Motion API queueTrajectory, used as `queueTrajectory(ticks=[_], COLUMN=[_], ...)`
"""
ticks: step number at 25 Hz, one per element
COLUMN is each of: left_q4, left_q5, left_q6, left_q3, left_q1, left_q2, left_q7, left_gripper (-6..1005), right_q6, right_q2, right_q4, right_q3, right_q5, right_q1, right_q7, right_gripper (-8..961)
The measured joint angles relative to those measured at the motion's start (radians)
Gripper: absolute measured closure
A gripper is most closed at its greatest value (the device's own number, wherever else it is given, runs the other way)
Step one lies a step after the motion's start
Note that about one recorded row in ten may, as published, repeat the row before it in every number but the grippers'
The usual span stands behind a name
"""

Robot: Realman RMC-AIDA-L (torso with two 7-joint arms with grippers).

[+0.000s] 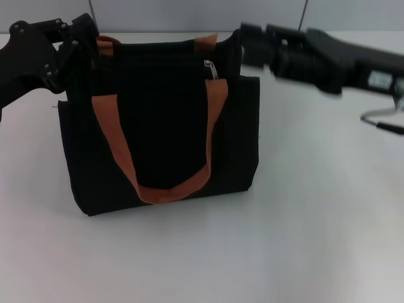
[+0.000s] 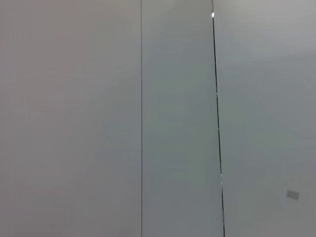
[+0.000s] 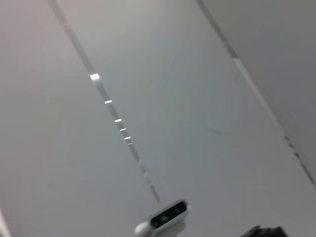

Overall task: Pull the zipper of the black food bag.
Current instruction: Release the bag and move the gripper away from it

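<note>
A: Head view?
B: The black food bag (image 1: 161,126) stood on the white table (image 1: 303,221), zipper (image 1: 211,68) at its top edge. Left end effector (image 1: 88,39) met the left corner, right end effector (image 1: 243,41) the right; grips unreadable.
A: Wrist views?
B: Grey wall panels (image 2: 177,118), and a white camera-like device at the bottom of the right one.

No legible text, label, brand or number — pale patch on right arm (image 1: 380,79) too blurred to read.
</note>
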Motion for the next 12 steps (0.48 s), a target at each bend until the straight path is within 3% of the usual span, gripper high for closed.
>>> queueTrajectory(ticks=[3,8,12], left_q4=[0.0,0.0,0.0], left_q5=[0.001,0.009,0.011], left_q6=[0.001,0.005,0.008], left_q3=[0.001,0.009,0.016], left_q1=[0.001,0.013,0.026], left_q2=[0.004,0.016,0.022], left_q7=[-0.024,-0.088,-0.124], left_gripper=[965,965,965], right_q6=[-0.05,-0.047,-0.041], right_q2=[0.002,0.033,0.032], right_q4=[0.051,0.087,0.143], right_q3=[-0.023,-0.045,-0.045], right_q5=[-0.027,-0.172,-0.231], right_q1=[-0.036,-0.122,-0.131], right_q7=[-0.221,-0.516,-0.605], right_gripper=[432,335,300])
